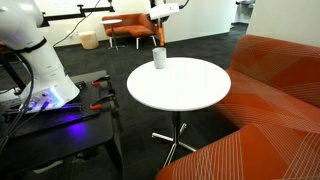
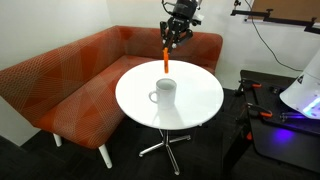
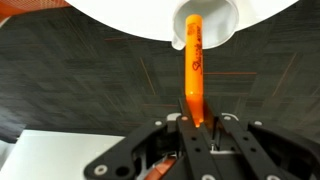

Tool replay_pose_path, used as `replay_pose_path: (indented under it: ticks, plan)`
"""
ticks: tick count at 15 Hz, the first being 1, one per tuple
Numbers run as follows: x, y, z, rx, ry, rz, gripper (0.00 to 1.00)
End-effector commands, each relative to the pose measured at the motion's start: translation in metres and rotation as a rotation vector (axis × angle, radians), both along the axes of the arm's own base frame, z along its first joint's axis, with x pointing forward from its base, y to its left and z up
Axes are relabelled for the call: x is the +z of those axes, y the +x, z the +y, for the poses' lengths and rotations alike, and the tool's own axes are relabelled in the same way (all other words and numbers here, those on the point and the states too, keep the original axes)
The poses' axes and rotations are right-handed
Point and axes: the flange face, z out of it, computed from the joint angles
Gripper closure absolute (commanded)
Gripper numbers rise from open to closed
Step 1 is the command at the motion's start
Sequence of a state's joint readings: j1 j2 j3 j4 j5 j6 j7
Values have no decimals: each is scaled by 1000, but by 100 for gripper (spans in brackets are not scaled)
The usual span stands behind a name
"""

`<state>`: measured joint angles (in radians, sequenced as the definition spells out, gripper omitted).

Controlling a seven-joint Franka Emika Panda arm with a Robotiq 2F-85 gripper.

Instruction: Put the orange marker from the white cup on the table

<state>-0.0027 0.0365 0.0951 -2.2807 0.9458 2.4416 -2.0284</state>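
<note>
Gripping slim orange marker point(image 3: 193, 70), claw point(image 3: 195, 121) clenched, over cylindrical white cup point(image 3: 223, 25), round table point(image 3: 120, 15)

One round tabletop point(image 2: 195, 105) at mid-frame. One white cup point(image 2: 165, 92) on it. One orange marker point(image 2: 166, 58), top centre. One pincer point(image 2: 170, 42). One orange sofa point(image 2: 70, 80) at left; in an exterior view, one further orange seat point(image 1: 130, 27) at upper middle.

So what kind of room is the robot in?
Probably an office lounge or waiting area: there's a long orange sofa, a round white pedestal table, and more orange seats across the dark carpet.
</note>
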Motion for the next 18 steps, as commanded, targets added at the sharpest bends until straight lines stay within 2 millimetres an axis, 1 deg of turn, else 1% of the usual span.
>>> replay_pose_path:
  ticks: [1, 6, 10, 13, 18]
  plan:
    - [18, -6, -30, -102, -21, -89, 95]
    - [19, -1, -86, -283, -104, -127, 95]
    - [11, -3, -118, -418, -168, -117, 95]
    - [4, -4, -132, -500, -204, -46, 95]
    - [2, 4, -140, -593, -256, 101, 95]
